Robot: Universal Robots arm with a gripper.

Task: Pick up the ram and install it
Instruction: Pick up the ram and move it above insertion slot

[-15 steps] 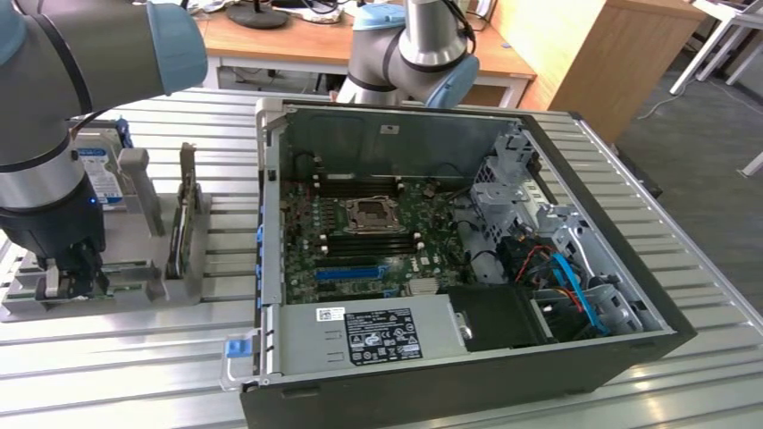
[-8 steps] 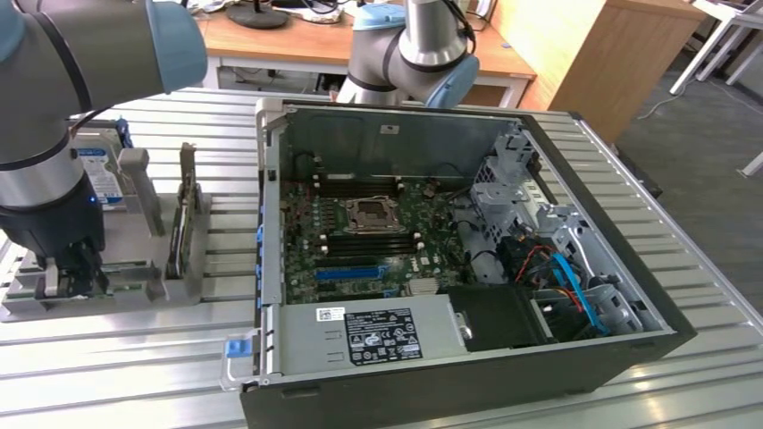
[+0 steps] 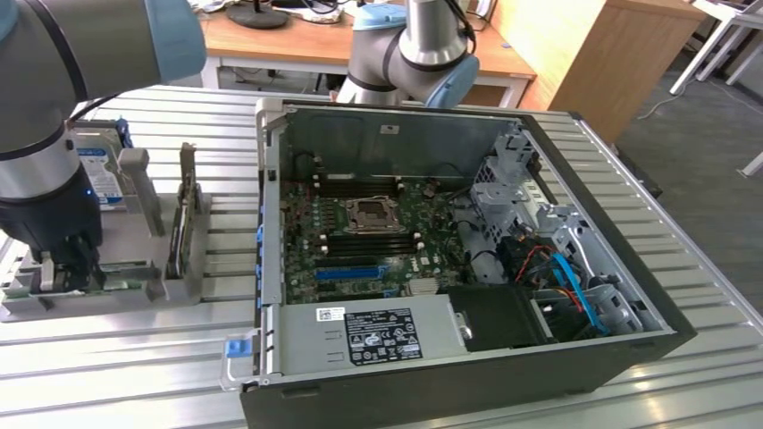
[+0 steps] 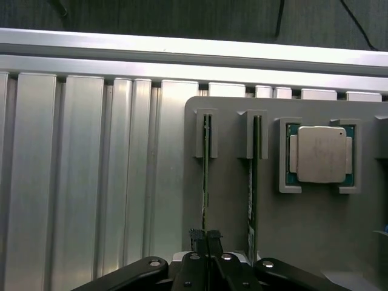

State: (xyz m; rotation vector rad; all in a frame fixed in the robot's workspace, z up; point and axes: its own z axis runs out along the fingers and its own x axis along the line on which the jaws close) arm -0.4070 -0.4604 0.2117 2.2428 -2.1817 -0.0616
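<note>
1. Currently the gripper (image 3: 70, 275) is low over the grey holder (image 3: 125, 299). The holder lies on the slatted metal table (image 3: 131, 366) at the exterior view's left, just beside the open computer case (image 3: 394, 134).
2. Seen from the wrist, the gripper (image 4: 207, 235) has its fingers (image 4: 196, 237) drawn narrow. They are pinched together on the thin upper edge of the ram (image 4: 206, 163).
3. That ram stands on edge in a slot of the holder (image 4: 230, 206), with one end tucked into a small grey bracket by the holder's rim.
4. A second stick (image 4: 251, 182) stands on edge in the neighbouring slot. It runs parallel to the ram and close beside it, and the fingertips do not touch it.
5. A square processor chip (image 4: 319, 154) lies flat in a recess of the holder, on the far side of the second stick from the ram.
6. Inside the case the motherboard (image 3: 412, 214) lies exposed, with long black memory slots (image 3: 357, 234) beside its socket and a blue slot (image 3: 352, 268) nearer the camera.
7. The ram sits outside the case, in none of those slots.
</note>
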